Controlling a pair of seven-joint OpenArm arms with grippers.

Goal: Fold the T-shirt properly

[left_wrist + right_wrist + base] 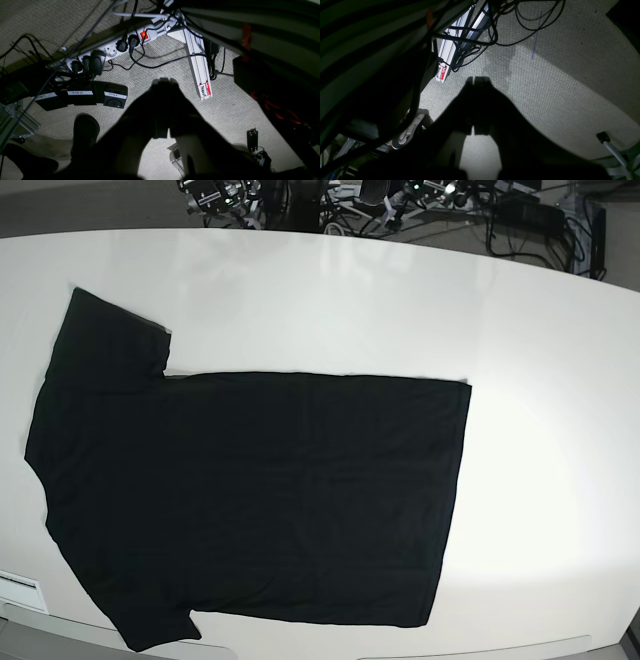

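The black T-shirt (pixel 250 490) lies flat and spread on the white table (pixel 540 380), plain side up, sleeves at the left, hem at the right. No print shows. Neither arm appears in the base view. My left gripper (pixel 165 81) is a dark silhouette with fingertips together, hanging over carpeted floor beside the table. My right gripper (pixel 478 79) is likewise dark, fingertips together, over carpet. Both hold nothing and are well away from the shirt.
Under the left wrist are a power strip (pixel 112 48), labelled foot pedals (pixel 115 96), cables, an aluminium leg (pixel 200 67) and a shoe (pixel 85 130). Under the right wrist are cables (pixel 480 37), a frame leg (pixel 450 50) and a shoe (pixel 407 135).
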